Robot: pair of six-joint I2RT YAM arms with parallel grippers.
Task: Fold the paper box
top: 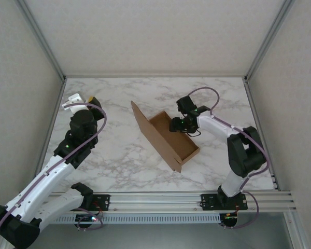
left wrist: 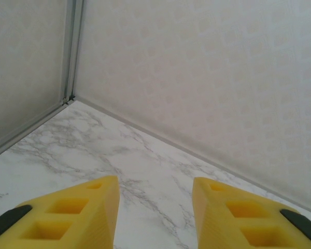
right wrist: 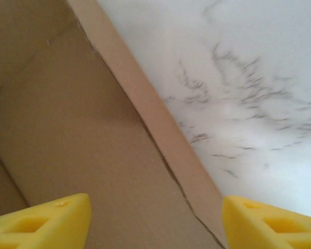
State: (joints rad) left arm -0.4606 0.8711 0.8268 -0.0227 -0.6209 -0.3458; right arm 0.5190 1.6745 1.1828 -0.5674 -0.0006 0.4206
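Box position: You had the paper box [top: 171,139] at the centre of the overhead frame, resting on the desk [top: 119,155] and running from upper left to lower right.
Done so far: Its base lay flat and low side walls stood up around it, so it already read as an open tray.
Lid panel: The 1 large lid panel [top: 144,127] stood up at a tilt along the box's left side, not brought over the tray.
Right jaws: They were spread wide at the box's upper-right wall. In the right wrist view, 1 fingertip [right wrist: 41,218] hung over the cardboard inside and the other [right wrist: 269,223] over the bare desk. The wall rim [right wrist: 145,114] ran between them, and neither tip appeared to touch it.
Left jaws: They stood apart with nothing between them, at the upper left of the overhead frame, well apart from the box.
Left to do: In my judgement you were past the middle. The lid had yet to come down over the tray and be tucked in.
Unclear: Whether the corner tabs were locked, you could not tell.
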